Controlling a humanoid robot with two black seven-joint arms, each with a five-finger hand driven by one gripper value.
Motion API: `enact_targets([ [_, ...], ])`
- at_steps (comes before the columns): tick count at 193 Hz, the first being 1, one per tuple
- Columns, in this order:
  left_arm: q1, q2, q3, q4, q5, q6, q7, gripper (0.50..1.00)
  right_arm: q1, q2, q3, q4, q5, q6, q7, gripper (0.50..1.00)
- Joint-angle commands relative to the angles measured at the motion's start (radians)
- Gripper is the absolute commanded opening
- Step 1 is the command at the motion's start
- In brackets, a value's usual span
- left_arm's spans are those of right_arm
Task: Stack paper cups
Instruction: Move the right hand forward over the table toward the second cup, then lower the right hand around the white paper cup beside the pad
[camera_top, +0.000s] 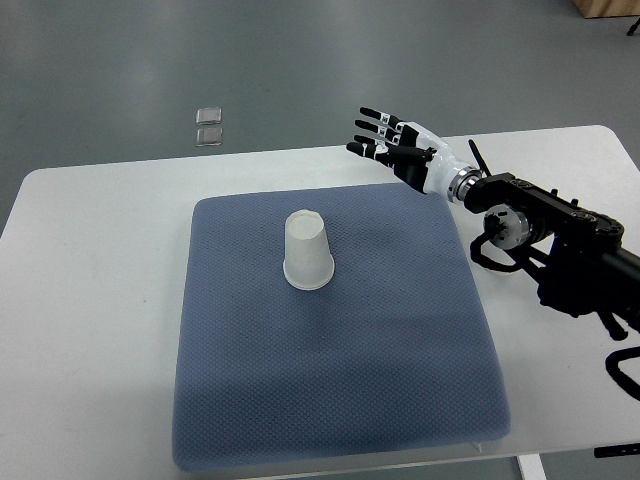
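Paper cup (306, 251) sits upside down, rim on the blue-grey mat (340, 400), approx. mid-mat toward the far side. Right hand (398, 148) hovers over mat's far-right corner w/ fingers spread, holding nothing, well apart from cup, up & right of it.

A single camera looks steeply down from the robot's side onto a white table (90, 300), set fairly near, with grey floor (250, 60) visible past the far edge.

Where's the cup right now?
In the top view the cup stands upside down on the blue mat, left of centre, well left of and nearer than the open right hand.
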Motion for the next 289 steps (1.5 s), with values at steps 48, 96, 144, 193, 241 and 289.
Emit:
enact_targets([
  [48, -0.001, 0.000, 0.000, -0.003, 0.000, 0.000, 0.000, 1.000, 0.384, -0.213, -0.684, 0.157, -0.097, 0.075, -0.136, 0.926],
  [96, -0.001, 0.000, 0.000, -0.005, 0.002, 0.000, 0.000, 1.000, 0.726, -0.307, -1.058, 0.384, -0.226, 0.187, -0.188, 0.928],
  [144, -0.001, 0.000, 0.000, -0.005, 0.002, -0.002, 0.000, 1.000, 1.107, -0.305, -1.302, 0.620, -0.234, 0.345, -0.195, 0.926],
  [193, -0.001, 0.000, 0.000, -0.003, 0.002, -0.002, -0.001, 1.000, 1.294, -0.290, -1.367, 0.703, -0.234, 0.356, -0.195, 0.928],
  [241, -0.001, 0.000, 0.000, -0.005, 0.002, -0.002, 0.000, 1.000, 1.338, -0.290, -1.426, 0.748, -0.243, 0.356, -0.197, 0.928],
  [289, -0.002, 0.000, 0.000, -0.003, 0.002, -0.002, 0.000, 1.000, 1.299, -0.293, -1.452, 0.736, -0.243, 0.336, -0.197, 0.928],
])
